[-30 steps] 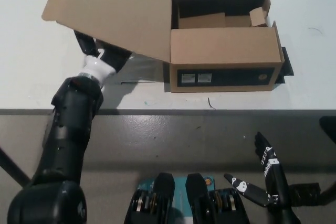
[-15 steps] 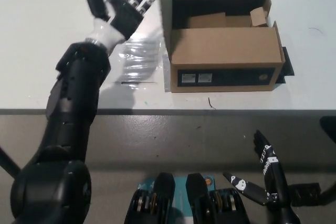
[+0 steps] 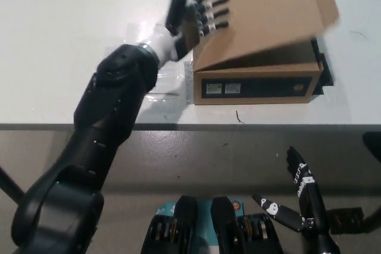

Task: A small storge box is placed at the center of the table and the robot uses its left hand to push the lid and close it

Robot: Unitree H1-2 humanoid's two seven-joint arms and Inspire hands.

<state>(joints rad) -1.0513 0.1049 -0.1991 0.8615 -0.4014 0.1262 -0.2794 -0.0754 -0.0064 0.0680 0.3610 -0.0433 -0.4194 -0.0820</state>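
Storage box (image 3: 256, 84), brown cardboard, sits on the white desk (image 3: 65, 40) near its front edge, its lid (image 3: 262, 16) tilted low over the top. Left hand (image 3: 193, 13) presses flat against the lid's left part, fingers spread, gripping nothing. Right hand (image 3: 300, 200) rests low, fingers apart and empty.

White table (image 3: 53, 40) — grey floor (image 3: 238, 159) below

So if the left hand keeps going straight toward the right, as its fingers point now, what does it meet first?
The cardboard lid: the left hand already lies against it, fingers spread, so it would likely press the lid further down over the box.
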